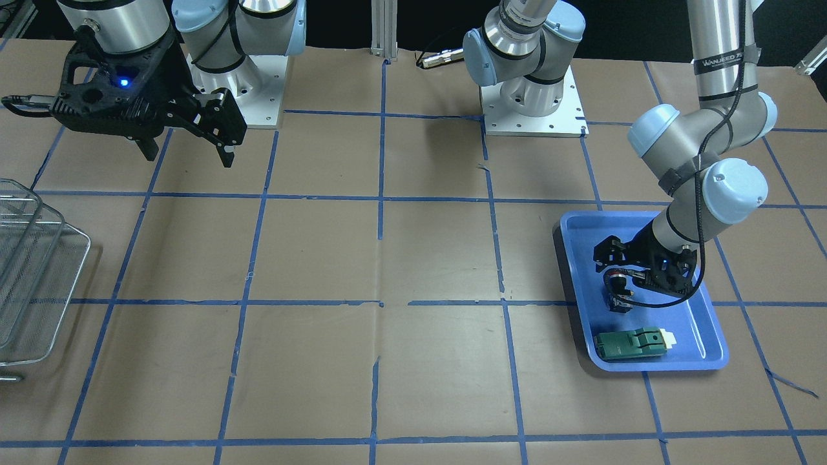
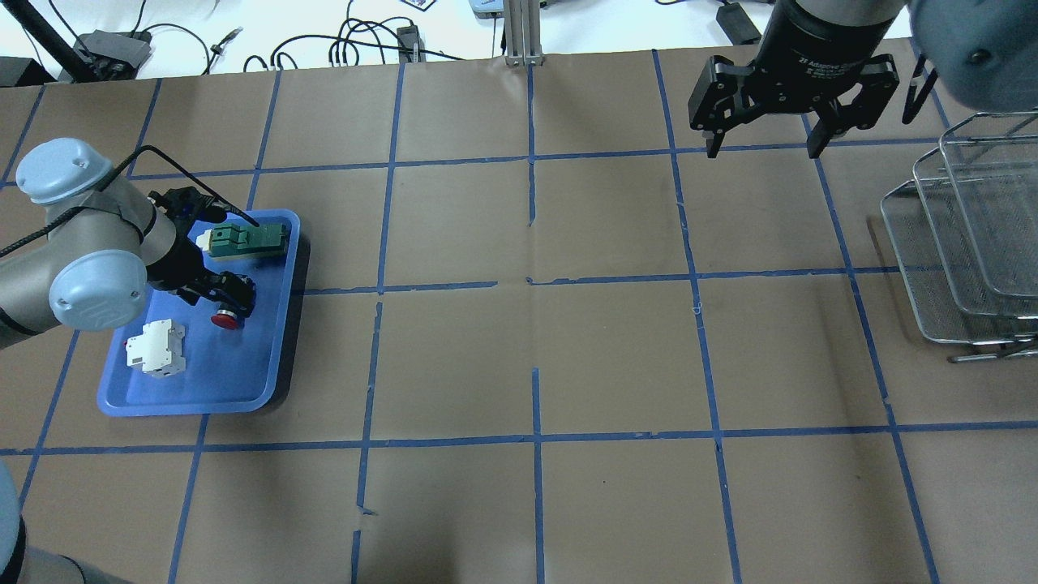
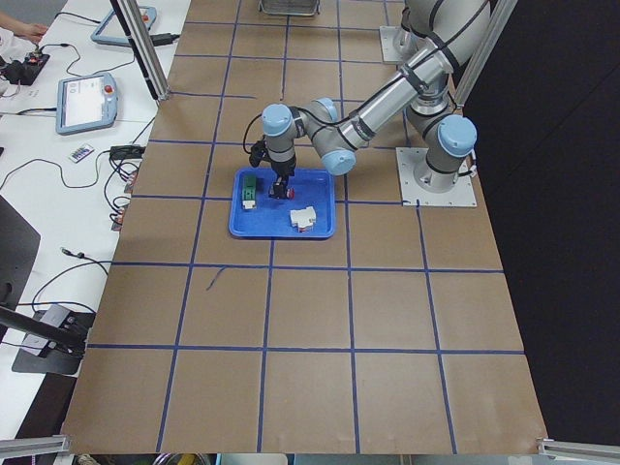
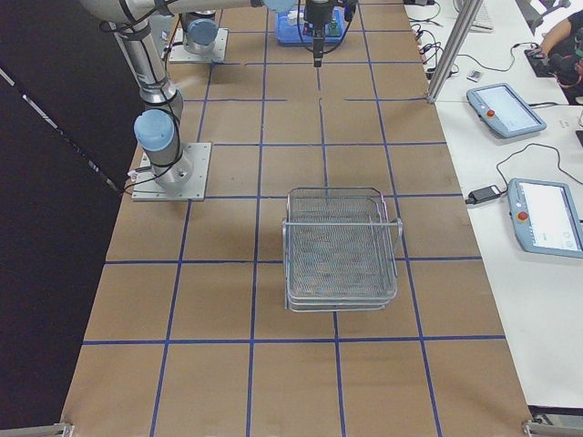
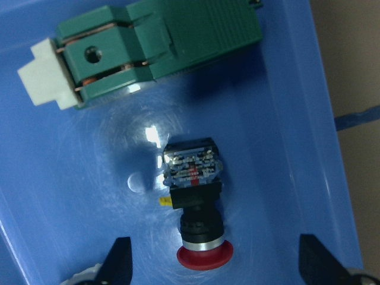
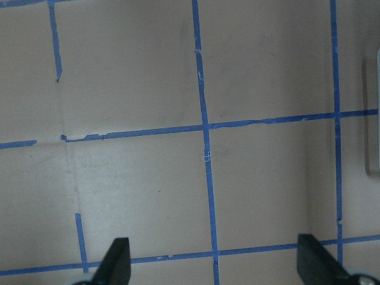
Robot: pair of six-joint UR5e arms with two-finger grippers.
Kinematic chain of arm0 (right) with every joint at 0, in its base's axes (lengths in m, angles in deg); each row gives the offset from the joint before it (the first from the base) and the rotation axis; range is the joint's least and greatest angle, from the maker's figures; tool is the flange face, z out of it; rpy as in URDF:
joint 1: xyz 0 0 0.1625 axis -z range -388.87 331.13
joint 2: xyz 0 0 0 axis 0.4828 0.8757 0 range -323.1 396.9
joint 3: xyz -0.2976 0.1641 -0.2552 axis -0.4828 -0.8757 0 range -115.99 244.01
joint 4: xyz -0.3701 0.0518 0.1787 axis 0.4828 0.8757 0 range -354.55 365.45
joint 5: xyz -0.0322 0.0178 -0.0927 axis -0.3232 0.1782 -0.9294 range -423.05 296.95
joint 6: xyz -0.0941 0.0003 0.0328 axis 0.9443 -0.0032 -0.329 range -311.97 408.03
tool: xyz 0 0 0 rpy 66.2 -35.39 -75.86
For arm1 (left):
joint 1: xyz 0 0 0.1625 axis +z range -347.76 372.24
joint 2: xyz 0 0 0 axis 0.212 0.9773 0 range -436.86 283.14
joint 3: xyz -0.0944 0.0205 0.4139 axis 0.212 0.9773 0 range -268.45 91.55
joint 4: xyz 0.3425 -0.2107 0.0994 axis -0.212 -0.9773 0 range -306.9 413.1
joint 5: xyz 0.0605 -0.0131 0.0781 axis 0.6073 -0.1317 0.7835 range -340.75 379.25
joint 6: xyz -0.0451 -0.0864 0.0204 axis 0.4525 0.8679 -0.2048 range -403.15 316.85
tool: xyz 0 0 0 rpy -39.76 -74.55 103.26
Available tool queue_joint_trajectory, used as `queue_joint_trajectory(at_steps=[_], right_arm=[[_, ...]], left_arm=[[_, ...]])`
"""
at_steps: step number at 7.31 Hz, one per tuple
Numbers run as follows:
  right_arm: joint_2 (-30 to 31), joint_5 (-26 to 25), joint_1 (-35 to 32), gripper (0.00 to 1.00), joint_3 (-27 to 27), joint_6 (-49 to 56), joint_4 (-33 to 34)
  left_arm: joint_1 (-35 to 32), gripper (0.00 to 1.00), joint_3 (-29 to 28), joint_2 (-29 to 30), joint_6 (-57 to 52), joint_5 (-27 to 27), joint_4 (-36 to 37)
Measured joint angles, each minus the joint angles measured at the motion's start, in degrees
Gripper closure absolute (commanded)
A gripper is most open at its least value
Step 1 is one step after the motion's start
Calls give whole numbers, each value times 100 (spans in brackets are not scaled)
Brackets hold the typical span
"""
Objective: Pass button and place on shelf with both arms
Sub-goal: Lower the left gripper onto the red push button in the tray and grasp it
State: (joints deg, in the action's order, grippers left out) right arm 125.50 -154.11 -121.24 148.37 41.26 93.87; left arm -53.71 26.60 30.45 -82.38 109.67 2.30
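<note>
Readable lettering: a strap on the left arm's upper tube is showing "WANJEED" in the front-facing view; the right gripper [image 2: 763, 146] is carrying white print beginning "2F Adaptive", the rest too small to read. The button's contact face is displaying a red strip and fine markings that cannot be read.

The button [image 5: 193, 202] is lying on its side on the glossy floor of the blue tray [image 5: 285, 119], with its red mushroom cap pointing toward the left gripper [image 5: 217, 261] and its contact block pointing toward the green module [image 5: 160, 50], which has a white end piece. The left fingers are standing apart on either side of the cap, with a gap showing on each side. The right fingers are likewise standing apart and hanging over the table [image 2: 616, 357], which is brown paper gridded with blue tape, near the shelf [image 4: 342, 246] of silver wire mesh with rounded rims.

The overhead view is showing the white breaker [image 2: 156, 347] in the tray; the front-facing view is hiding it behind the left arm
</note>
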Motion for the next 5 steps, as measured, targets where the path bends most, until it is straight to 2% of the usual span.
queue_joint_trajectory(at_steps=[2,3,5], right_arm=[[0,0,0,0,-1,0,0],[0,0,0,0,0,0,0],[0,0,0,0,1,0,0]], left_arm=[[78,6,74,129,17,-2,141],[107,16,95,175,190,-24,160],[123,74,107,218,528,-29,182]])
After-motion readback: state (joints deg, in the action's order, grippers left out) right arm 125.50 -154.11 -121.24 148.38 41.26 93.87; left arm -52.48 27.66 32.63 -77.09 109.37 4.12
